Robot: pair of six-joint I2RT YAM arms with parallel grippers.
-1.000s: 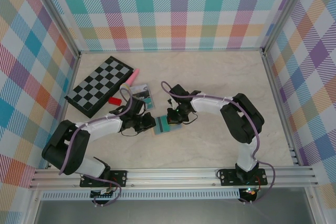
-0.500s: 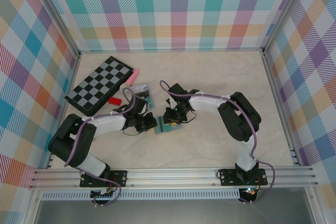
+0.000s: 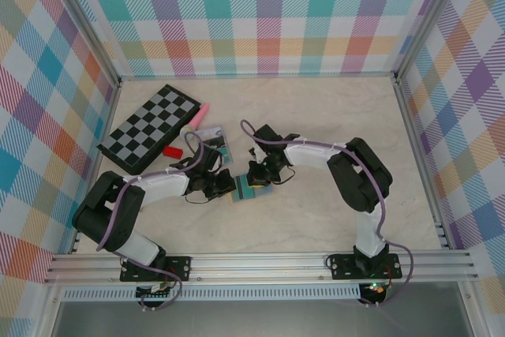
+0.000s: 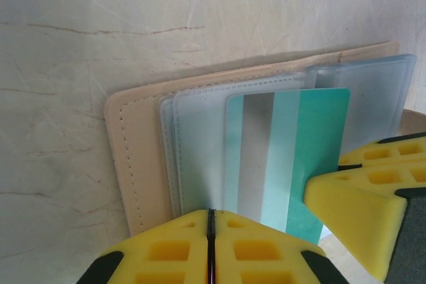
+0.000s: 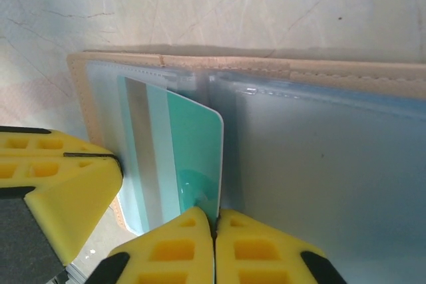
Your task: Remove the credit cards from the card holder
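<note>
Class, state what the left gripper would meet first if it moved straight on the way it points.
Probably the clear sleeve of the card holder, beside the teal card; depth is unclear.

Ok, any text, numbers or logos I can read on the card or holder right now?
Nothing readable.
Teal card: grey and pale stripes, no print showing.
Card holder: tan border and clear sleeves, nothing printed.
Packaged item beside the chessboard: too small to read.
</note>
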